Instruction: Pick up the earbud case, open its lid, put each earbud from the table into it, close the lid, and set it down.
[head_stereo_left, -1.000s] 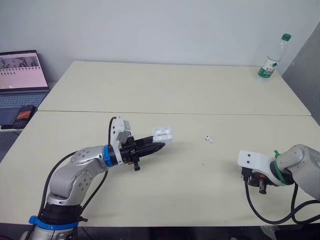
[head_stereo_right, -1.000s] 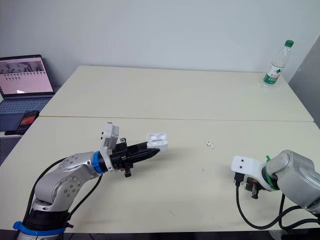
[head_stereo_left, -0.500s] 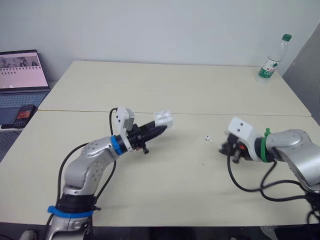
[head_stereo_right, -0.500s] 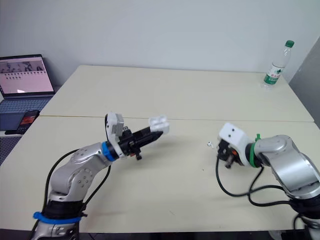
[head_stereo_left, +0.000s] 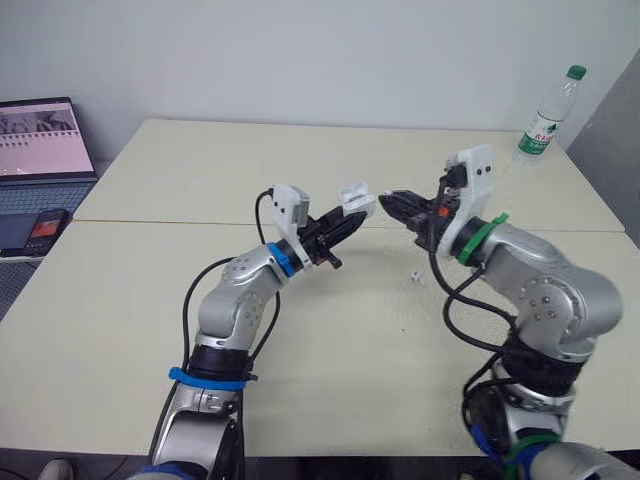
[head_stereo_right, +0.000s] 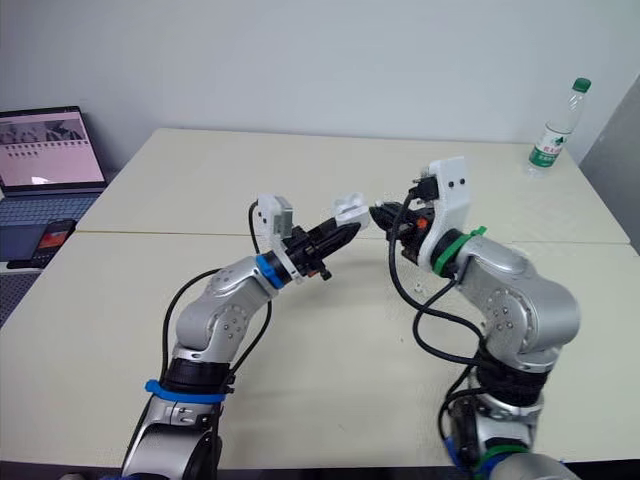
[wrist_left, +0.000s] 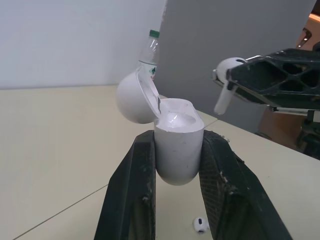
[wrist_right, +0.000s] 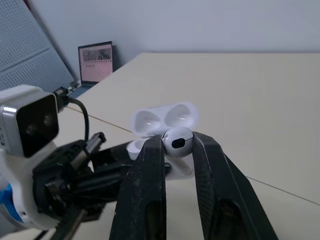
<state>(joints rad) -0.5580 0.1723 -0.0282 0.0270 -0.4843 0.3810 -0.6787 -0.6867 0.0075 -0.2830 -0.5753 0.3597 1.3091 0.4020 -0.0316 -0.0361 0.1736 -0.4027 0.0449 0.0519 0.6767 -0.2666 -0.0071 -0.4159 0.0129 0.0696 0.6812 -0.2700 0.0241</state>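
Laptop sits far left, beside the table. Raised above the table, the left gripper clamps the earbud case, its lid hinged open. Facing it, the right gripper pinches one earbud just beside the case's mouth. The second earbud lies on the table below; a water bottle stands far right.

Item count
One white plastic earbud case; two small white earbuds, the other earbud below the case; one clear green-capped bottle.

And there's the glossy white plastic earbud case, matte black left gripper against it. Small white stemmed earbud, black right gripper; second white earbud, pale cream table.
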